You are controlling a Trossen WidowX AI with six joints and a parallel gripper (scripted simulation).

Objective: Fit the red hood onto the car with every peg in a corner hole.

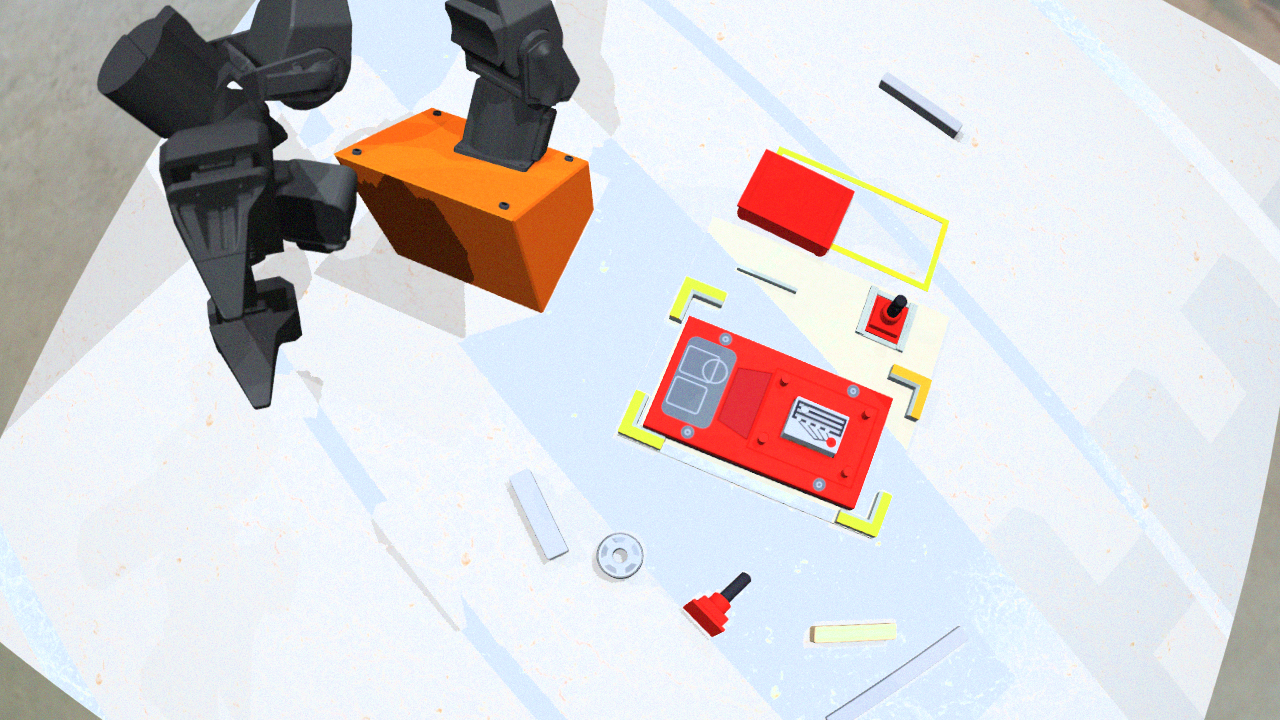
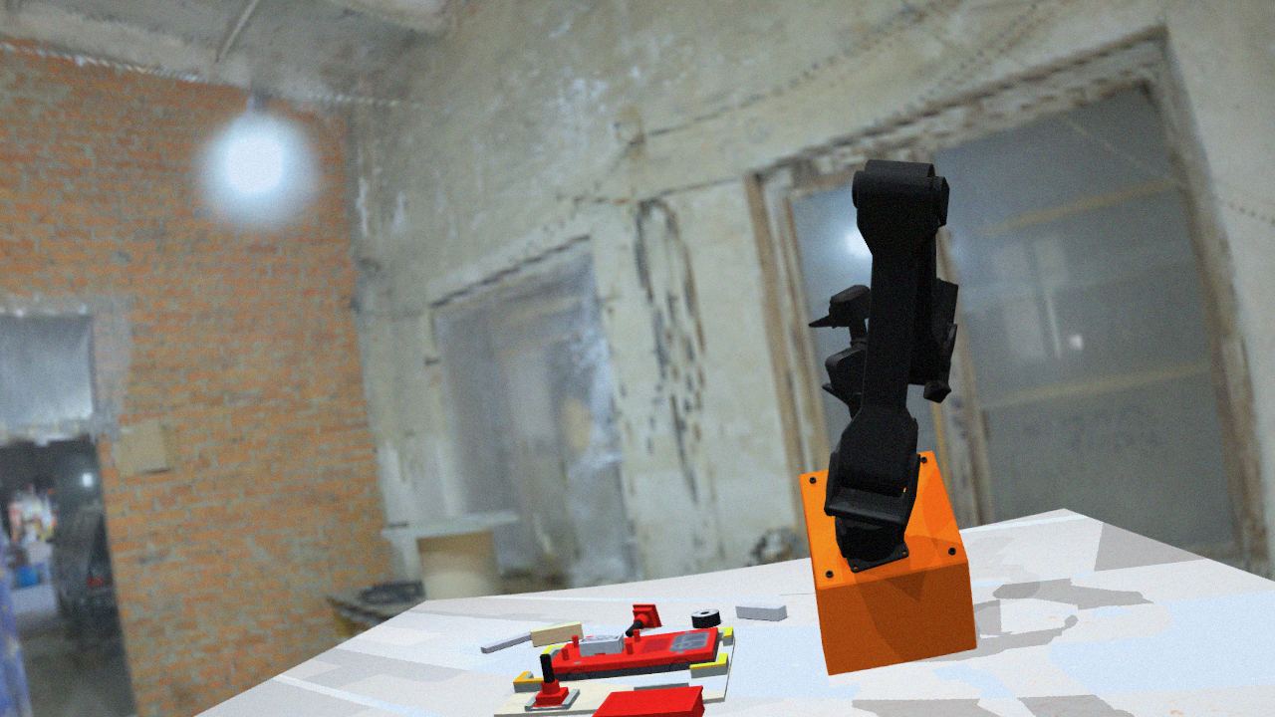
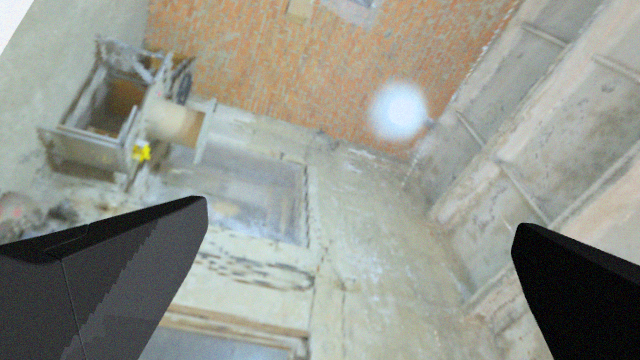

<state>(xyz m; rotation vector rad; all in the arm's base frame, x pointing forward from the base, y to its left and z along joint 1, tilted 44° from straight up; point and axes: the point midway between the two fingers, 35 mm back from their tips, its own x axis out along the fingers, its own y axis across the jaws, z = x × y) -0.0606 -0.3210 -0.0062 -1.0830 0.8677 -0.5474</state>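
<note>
hood (image 1: 796,199) (image 2: 650,702) red, apparently flat-roofed

Bends black arm (image 1: 514,62) (image 2: 887,339) high above orange base (image 1: 510,246) (image 2: 892,623); carries empty hand (image 1: 246,360) (image 2: 817,355) (image 3: 358,225), opened wide, raised higher than base.

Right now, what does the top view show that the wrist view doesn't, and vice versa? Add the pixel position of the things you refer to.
Top only: hood (image 1: 796,202) on the table, chassis (image 1: 751,394) in its jig with engine block (image 1: 814,424), orange base (image 1: 465,165).
Wrist only: orange brick wall (image 3: 280,65), glowing lamp (image 3: 400,111).
Both: the gripper (image 1: 257,362) (image 3: 358,225); the wrist view makes its open, unloaded state plain.
</note>
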